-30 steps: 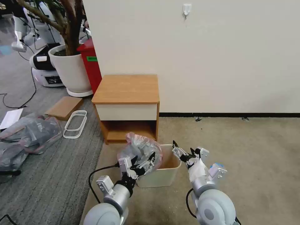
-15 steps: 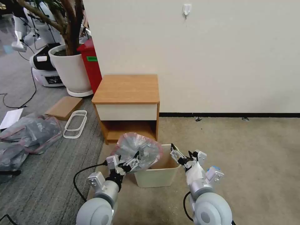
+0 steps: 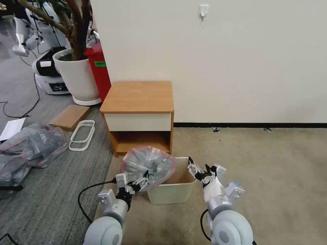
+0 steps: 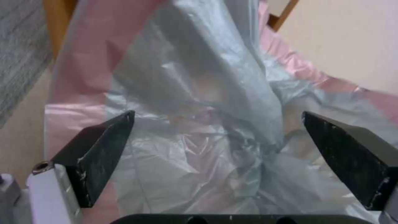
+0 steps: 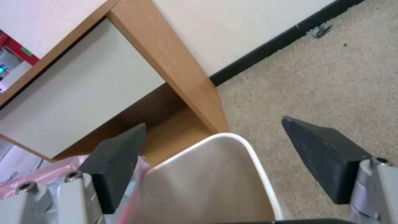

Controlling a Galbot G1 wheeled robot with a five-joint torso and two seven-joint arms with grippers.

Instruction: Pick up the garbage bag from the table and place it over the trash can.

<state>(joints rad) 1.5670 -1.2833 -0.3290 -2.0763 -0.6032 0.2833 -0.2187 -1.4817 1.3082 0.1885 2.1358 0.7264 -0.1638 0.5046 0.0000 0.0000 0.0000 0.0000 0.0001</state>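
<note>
crinkly translucent grey plastic garbage bag with pink rim (image 3: 148, 165) bunched over left edge of small cream rectangular plastic trash can (image 3: 177, 192), left gripper (image 3: 136, 184) spread apart right at it, right gripper (image 3: 197, 170) apart over the can's right rim

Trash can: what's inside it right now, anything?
The right part of the trash can shows a bare inner wall. The garbage bag billows over its left side, before the open left gripper, hiding the bottom and left interior there.
</note>
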